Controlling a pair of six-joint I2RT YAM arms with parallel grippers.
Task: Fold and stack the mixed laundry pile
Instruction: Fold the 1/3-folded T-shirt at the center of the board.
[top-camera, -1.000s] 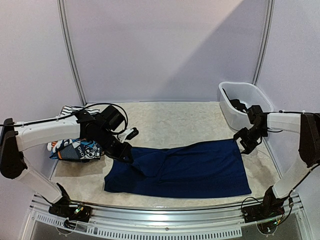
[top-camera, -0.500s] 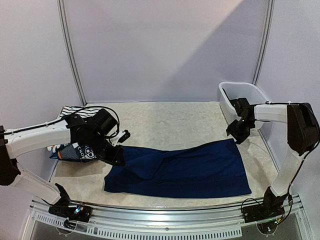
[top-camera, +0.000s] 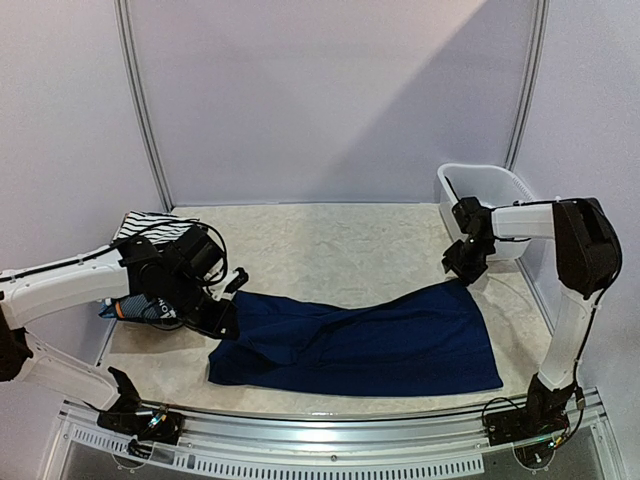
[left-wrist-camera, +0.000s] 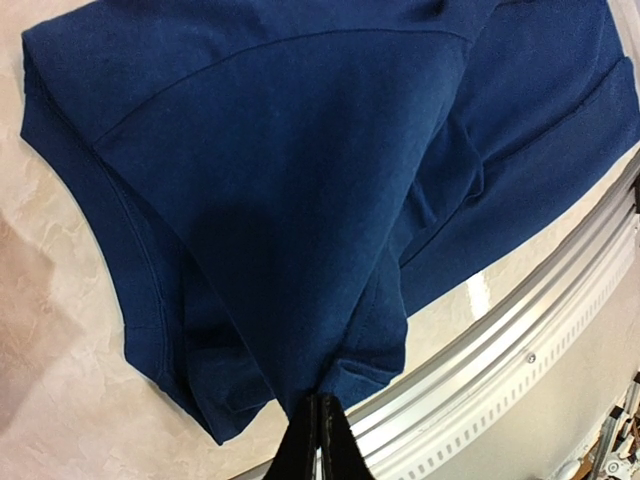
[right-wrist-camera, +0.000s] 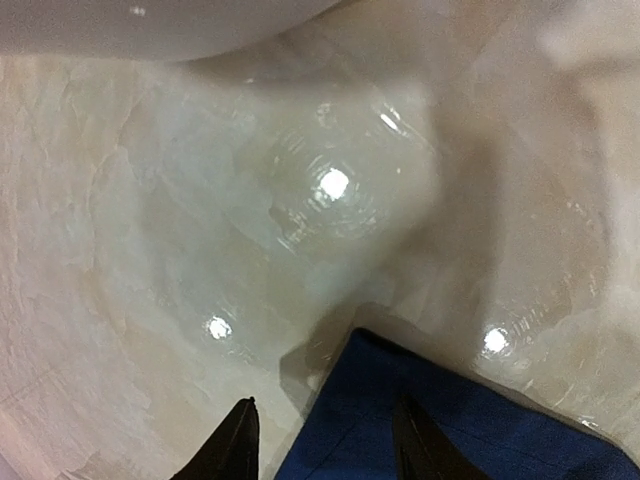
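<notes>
Top external view: the beige worktop carries the navy blue garment near its front edge, spread mostly flat, with a raised fold toward the left end. The white tub is positioned at the right rear corner, just beside the garment's far right corner. A black-and-white striped garment is laid at the left rear, and a blue cartoon-print garment is partly hidden beneath the left arm.

The left end effector is closed fully on the left edge of the navy blue garment. In the left wrist view the cloth is seen pinched at the meeting fingertips and gathered to a point there.

The right end effector is held over the far right corner, beside the tub. Its jaws are set partly apart – the cloth corner is seen between them in the right wrist view, and contact cannot be determined.
</notes>
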